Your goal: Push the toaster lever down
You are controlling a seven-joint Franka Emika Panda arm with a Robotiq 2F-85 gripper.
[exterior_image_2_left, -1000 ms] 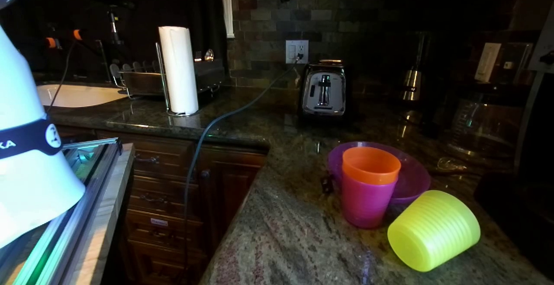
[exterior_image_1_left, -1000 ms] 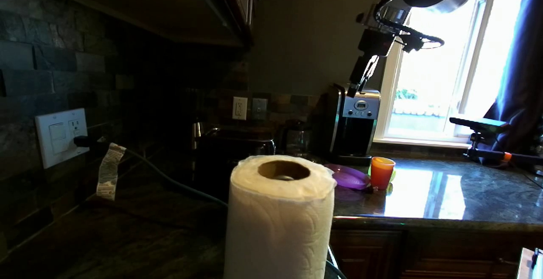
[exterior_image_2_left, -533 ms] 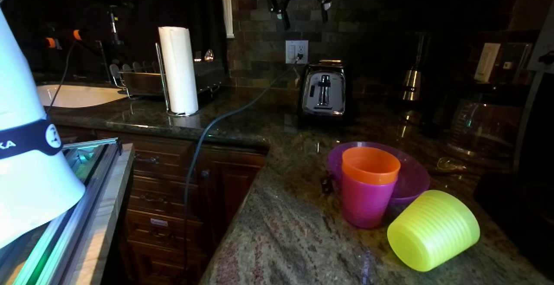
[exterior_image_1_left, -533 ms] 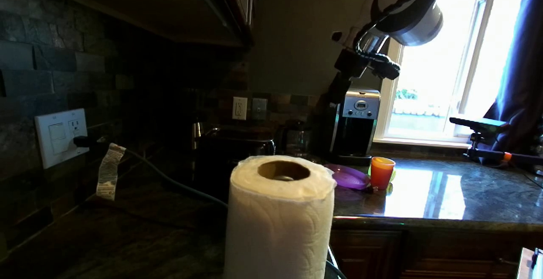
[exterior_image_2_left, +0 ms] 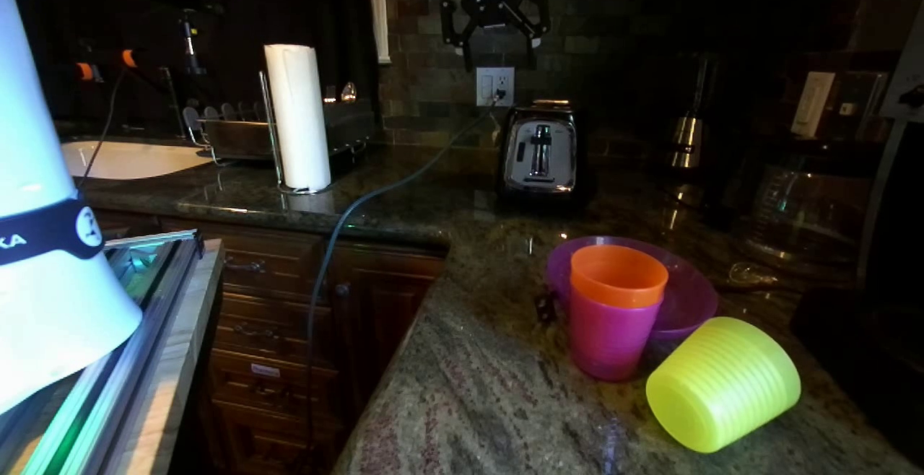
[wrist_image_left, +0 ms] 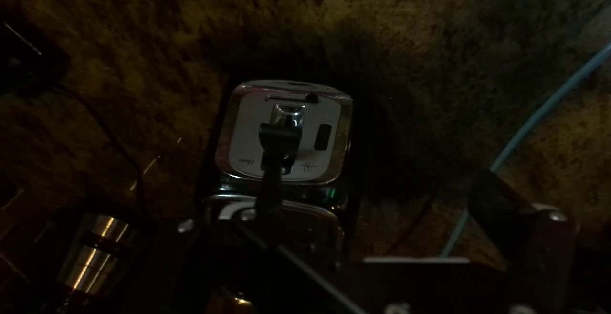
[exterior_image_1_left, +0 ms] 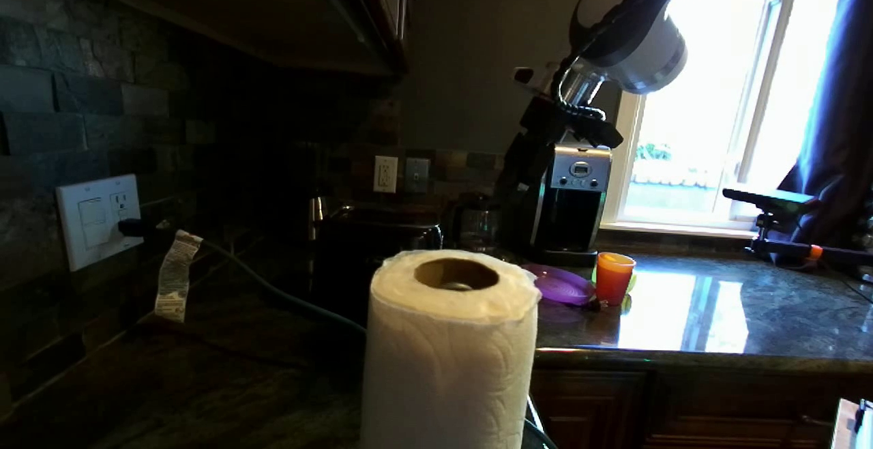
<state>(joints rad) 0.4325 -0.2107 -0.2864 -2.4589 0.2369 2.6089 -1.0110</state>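
The toaster (exterior_image_2_left: 559, 161) has a shiny silver face and dark casing and stands upright on the counter. It is a dark shape in an exterior view (exterior_image_1_left: 382, 230), partly hidden by the paper-towel roll. Its silver lever (exterior_image_2_left: 541, 132) sits near the top of its slot. In the wrist view the toaster's pale face (wrist_image_left: 246, 128) and lever (wrist_image_left: 280, 135) show from above. My gripper (exterior_image_2_left: 500, 63) is open and empty, pointing down, higher than the toaster and partly over it in that view. In the wrist view the gripper's (wrist_image_left: 377, 180) left finger overlaps the toaster just below the lever; contact cannot be told.
A paper-towel roll (exterior_image_2_left: 297, 118) stands left of the toaster. A blue-grey cord (exterior_image_2_left: 390, 186) crosses the counter. A purple plate (exterior_image_2_left: 693, 294), stacked cups (exterior_image_2_left: 613, 330) and a yellow cup (exterior_image_2_left: 722, 385) lie in front. A coffee maker (exterior_image_1_left: 580, 190) stands by the window; a cabinet (exterior_image_1_left: 368, 5) hangs above.
My gripper has come down toward the toaster, moving down and left in an exterior view and into fuller sight below the top edge in another. The toaster and other objects have not moved.
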